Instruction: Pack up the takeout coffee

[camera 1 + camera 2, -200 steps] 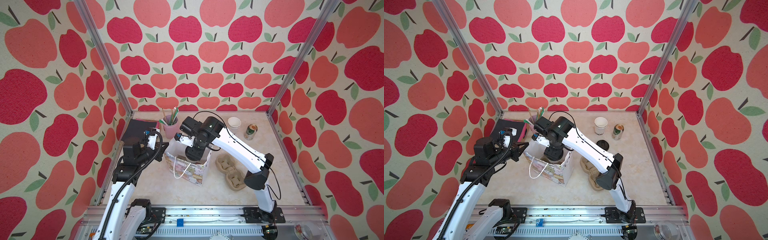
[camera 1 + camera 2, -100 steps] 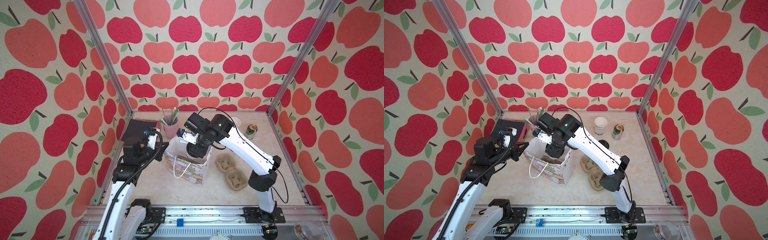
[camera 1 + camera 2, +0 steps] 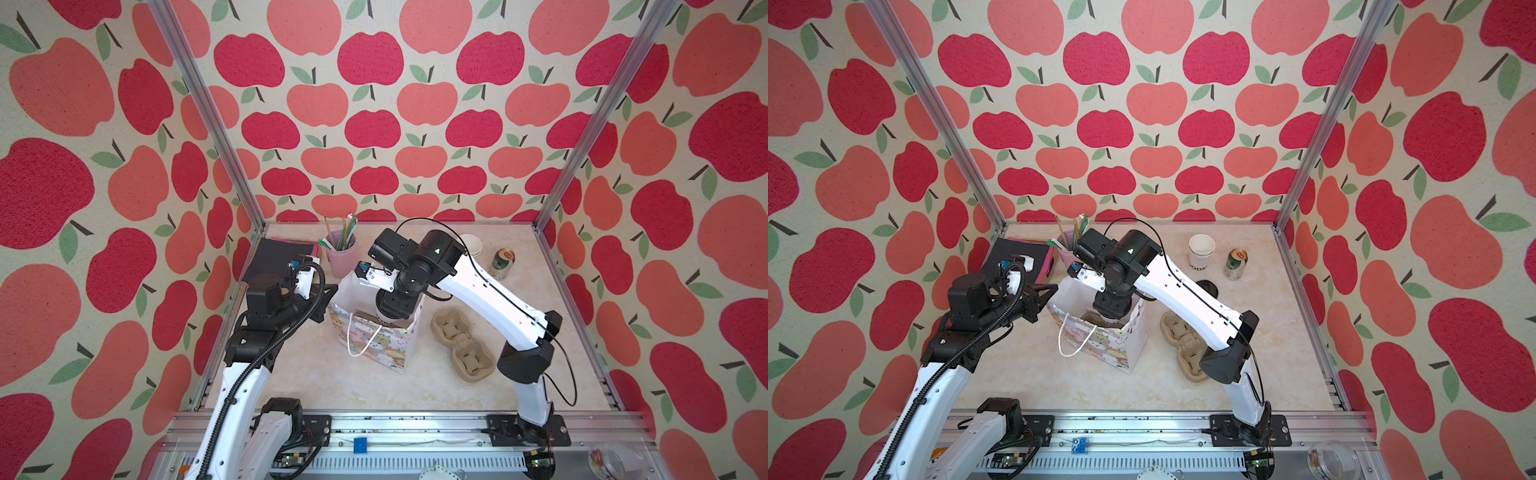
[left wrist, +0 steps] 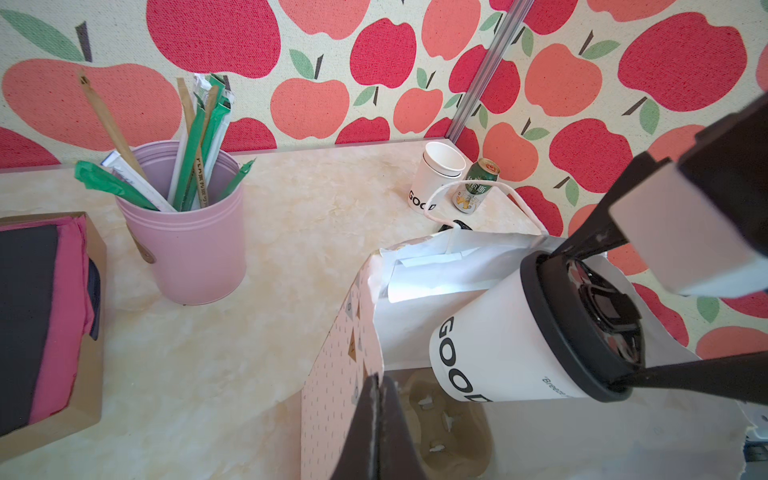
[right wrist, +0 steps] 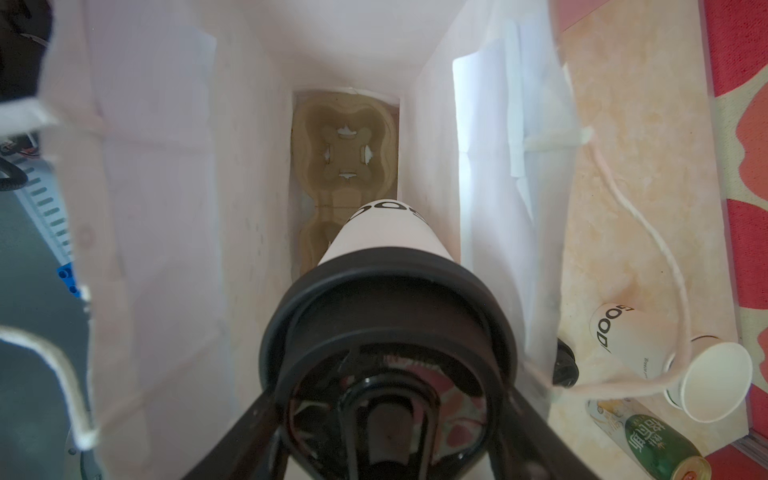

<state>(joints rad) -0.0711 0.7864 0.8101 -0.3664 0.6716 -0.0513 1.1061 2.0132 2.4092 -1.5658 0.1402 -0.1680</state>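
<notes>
The takeout coffee hung in the mouth of the paper gift bag, its base already below the rim and its body tilted, not yet seated. Its black sip lid sat between the two fingers of the right gripper, which were clamped on the lid's rim from either side. Straight beyond the cup's base, at the bottom of the bag, lay a pulp cup carrier — its farther socket showed bare, and the nearer one was half hidden behind the cup.

Against the top views from a second before, the right arm's wrist had swung up and outward, away from the left arm. Its elbow had gone with it, while the fingertips had kept to the same spot in the bag's mouth. We took that as a re-aiming of the cup rather than a descent. The coffee was in the opening, but lowering it into the nearer socket was still to do, and the tilt would need taking out first.

The left gripper was closed at the bag's rim on the side facing it and had not moved. We could not tell whether paper was pinched between its fingers. Out past the right hand's far side stood a second carrier, a stack of lidless cups and a green can.
</notes>
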